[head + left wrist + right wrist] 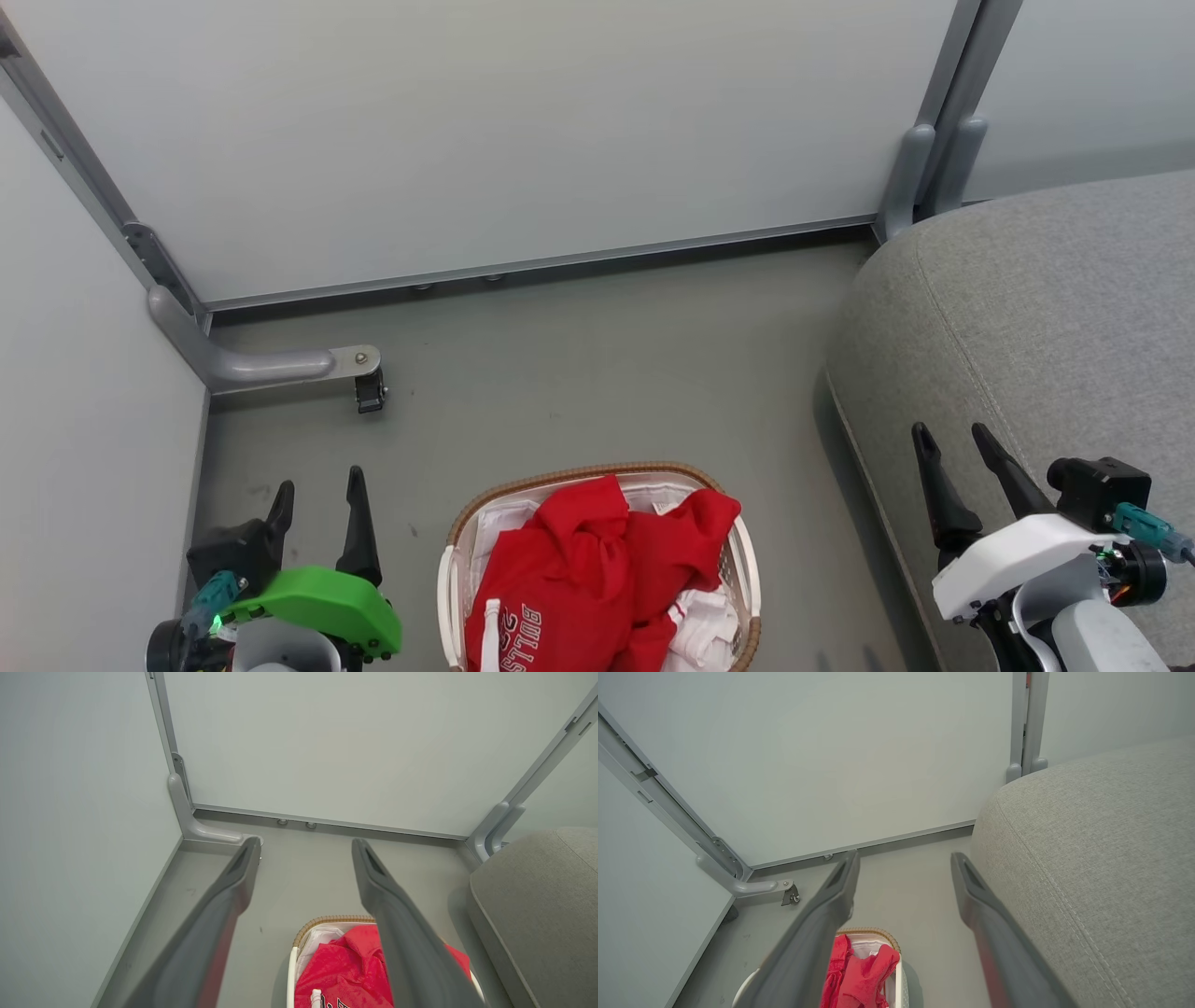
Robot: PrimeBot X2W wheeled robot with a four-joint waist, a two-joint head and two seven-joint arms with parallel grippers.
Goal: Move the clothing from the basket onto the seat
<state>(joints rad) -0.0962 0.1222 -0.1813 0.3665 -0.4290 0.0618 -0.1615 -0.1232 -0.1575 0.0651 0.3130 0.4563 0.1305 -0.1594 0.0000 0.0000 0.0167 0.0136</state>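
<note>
Clothing (597,560) lies heaped in the basket (588,469) on the floor (607,373), red folds up to its rim; no garment shows on the visible part of the seat (1055,308) nearby to its right. Left pincer (319,481) and right pincer (948,431) hang either side, fingers spread apart, holding nothing. By all appearances the whole move is yet to begin.

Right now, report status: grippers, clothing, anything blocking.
Left gripper open, empty. Right gripper open, empty. Clothing heaped in basket, seat to the right. No obstruction seen between.
</note>
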